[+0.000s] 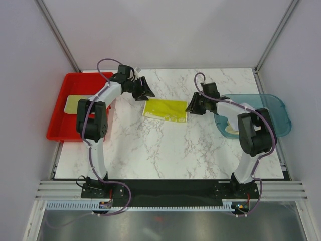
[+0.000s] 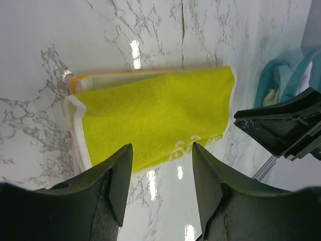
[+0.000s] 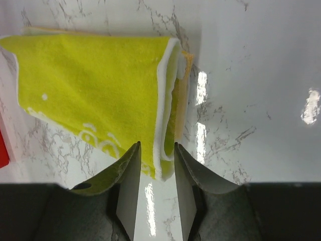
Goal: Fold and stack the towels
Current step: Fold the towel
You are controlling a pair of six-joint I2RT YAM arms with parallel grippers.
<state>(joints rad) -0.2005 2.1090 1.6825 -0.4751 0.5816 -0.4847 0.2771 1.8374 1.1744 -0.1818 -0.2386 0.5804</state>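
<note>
a: how do the jaws of the left gripper point(image 2: 161, 150) stand?

b: parted, with bare marble showing between the two fingers. nothing is pinched. the near edge of the yellow towel point(image 2: 155, 113) lies just past the tips.

a: and the right gripper point(image 3: 155, 148)?

b: parted too, but more narrowly. a white-hemmed corner of the same towel reaches the mouth of the jaws, and the fingers do not close on it.

a: where does that towel lie?

b: flat on the marble table point(image 1: 150, 150), folded, near the middle and between the two grippers. the left gripper is just off its left end and the right gripper just off its right end. a white border runs along the fold, and an orange-edged layer peeks out underneath. it cannot be told whether that is the same cloth or a second one.

a: any other towels?

b: a pale yellow-green towel point(image 1: 75, 103) lies in the red tray point(image 1: 57, 128) at the table's left edge. a cream towel point(image 1: 231, 129) lies in the teal bin point(image 1: 278, 113) on the right, partly hidden behind the right arm.
</note>
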